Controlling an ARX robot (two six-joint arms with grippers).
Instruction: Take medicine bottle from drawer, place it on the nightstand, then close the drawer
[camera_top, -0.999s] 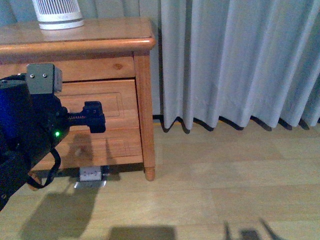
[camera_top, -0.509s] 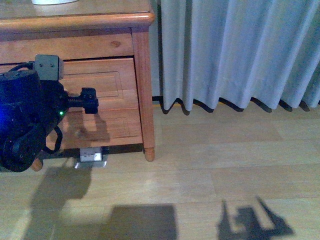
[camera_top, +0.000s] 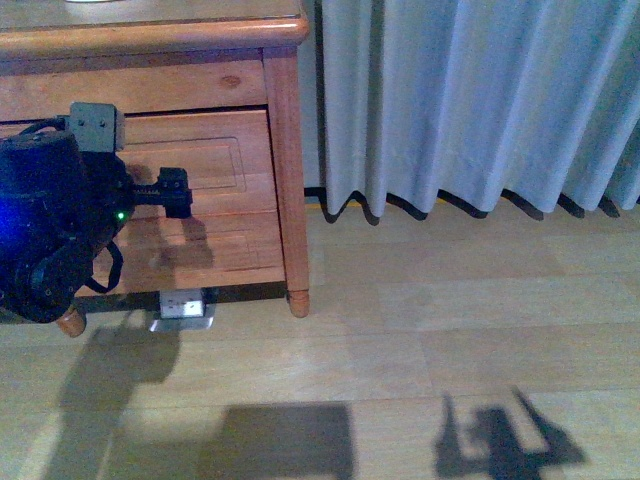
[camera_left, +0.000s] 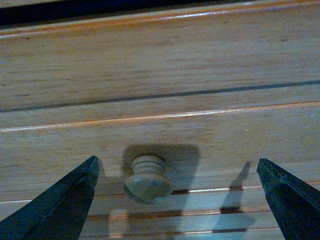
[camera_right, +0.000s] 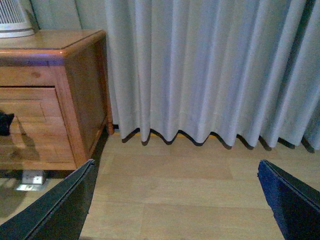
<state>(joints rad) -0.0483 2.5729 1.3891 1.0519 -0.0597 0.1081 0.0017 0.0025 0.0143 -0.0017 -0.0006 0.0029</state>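
Wooden knob (camera_left: 148, 179) on drawer (camera_left: 225, 135) untouched inside wide-spread left gripper (camera_left: 177, 164) | right gripper (camera_right: 176, 165) likewise spread | curtain (camera_right: 200, 75) beside nightstand (camera_right: 82, 100)

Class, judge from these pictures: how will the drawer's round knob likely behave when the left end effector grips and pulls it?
The knob looks like solid wood, so probably rigid, not fragile. Its smooth domed cap may let the open left end effector slip off; the ribbed neck behind likely gives better purchase.

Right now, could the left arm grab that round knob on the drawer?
Probably yes. The left tool is open, its fingers spread either side of the knob on the drawer, with nothing between them. It isn't touching the knob yet.
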